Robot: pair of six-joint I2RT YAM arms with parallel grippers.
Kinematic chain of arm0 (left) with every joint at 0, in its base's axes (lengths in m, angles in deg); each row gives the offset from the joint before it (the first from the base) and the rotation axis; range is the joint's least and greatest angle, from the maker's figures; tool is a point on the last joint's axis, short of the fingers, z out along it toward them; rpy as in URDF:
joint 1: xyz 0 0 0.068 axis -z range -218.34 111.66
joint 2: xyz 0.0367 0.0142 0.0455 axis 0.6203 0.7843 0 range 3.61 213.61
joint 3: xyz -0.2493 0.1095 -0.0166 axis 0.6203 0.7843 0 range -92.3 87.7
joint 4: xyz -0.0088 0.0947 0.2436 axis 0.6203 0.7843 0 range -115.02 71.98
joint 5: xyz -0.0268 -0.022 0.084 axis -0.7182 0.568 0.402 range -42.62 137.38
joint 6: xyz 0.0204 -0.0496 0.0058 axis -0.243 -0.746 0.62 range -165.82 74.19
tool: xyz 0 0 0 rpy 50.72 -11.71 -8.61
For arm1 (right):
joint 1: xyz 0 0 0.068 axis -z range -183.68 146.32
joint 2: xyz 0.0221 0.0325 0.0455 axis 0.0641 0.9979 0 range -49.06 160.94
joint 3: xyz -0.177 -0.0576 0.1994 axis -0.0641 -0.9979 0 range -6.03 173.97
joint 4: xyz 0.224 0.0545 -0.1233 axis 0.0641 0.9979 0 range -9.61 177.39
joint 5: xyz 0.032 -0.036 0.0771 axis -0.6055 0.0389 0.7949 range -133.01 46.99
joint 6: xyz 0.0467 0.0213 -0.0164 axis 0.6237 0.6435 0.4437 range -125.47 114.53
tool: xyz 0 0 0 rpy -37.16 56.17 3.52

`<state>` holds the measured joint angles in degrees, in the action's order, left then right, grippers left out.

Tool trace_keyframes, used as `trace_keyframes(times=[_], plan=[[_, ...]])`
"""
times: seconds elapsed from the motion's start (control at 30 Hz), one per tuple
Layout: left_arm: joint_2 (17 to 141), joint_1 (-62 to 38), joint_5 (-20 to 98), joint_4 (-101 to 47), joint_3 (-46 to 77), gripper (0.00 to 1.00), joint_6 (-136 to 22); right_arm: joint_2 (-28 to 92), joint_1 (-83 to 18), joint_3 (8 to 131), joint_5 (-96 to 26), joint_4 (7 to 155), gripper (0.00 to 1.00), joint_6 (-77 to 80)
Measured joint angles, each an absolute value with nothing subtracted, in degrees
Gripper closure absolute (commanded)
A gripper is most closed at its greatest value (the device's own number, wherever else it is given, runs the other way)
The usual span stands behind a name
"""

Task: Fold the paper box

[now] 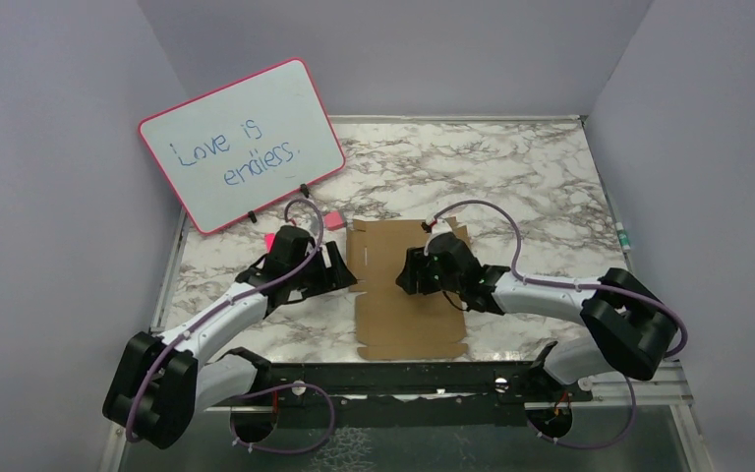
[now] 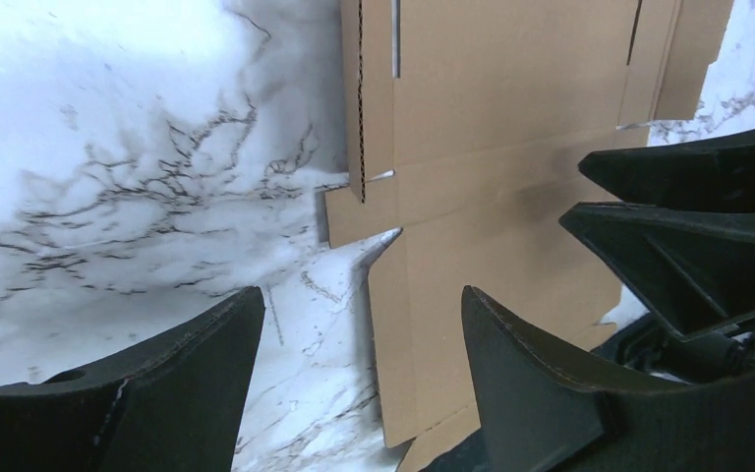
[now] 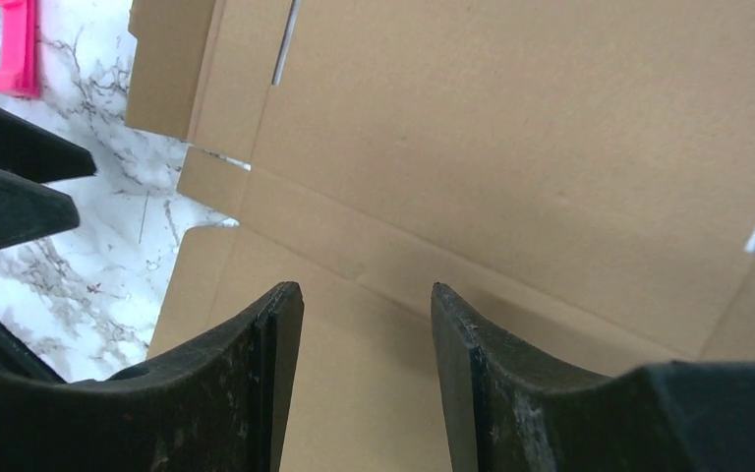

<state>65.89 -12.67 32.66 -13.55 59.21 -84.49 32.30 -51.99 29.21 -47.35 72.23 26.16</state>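
Midway along the tabletop's (image 1: 511, 187) near edge: paper box (image 1: 403, 320), flat, unfolded, creases and notched tabs showing. Low at its left edge: left hand (image 1: 344, 270), fingers spread, one over bare marble, the other over cardboard, gripping nothing. Over the box's far half: right hand (image 1: 405, 277), fingers apart, nothing between them. Toward the far left corner: pink-framed whiteboard (image 1: 241, 143), propped up at a tilt, well apart from the box.
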Motion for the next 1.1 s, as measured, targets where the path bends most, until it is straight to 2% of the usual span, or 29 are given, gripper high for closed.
trace_keyframes(times=[0.07, 0.47, 0.77, 1.1], plan=[[68.67, -12.89, 29.47, -17.75, 61.82, 0.25, -87.22, 34.03, -51.99, 26.83, -45.19, 67.03, 0.44, 28.44], [74.24, -12.89, 26.15, -25.97, 63.35, 0.27, -90.04, 38.66, -51.99, 23.77, -41.82, 56.8, 0.44, 32.35], [77.12, -13.15, 25.82, -30.27, 63.35, 0.39, -91.05, 41.04, -51.97, 23.77, -40.36, 52.29, 0.43, 33.64], [72.75, -12.47, 27.46, -28.41, 62.89, 0.44, -90.04, 43.23, -51.97, 23.97, -39.24, 48.82, 0.44, 34.16]])
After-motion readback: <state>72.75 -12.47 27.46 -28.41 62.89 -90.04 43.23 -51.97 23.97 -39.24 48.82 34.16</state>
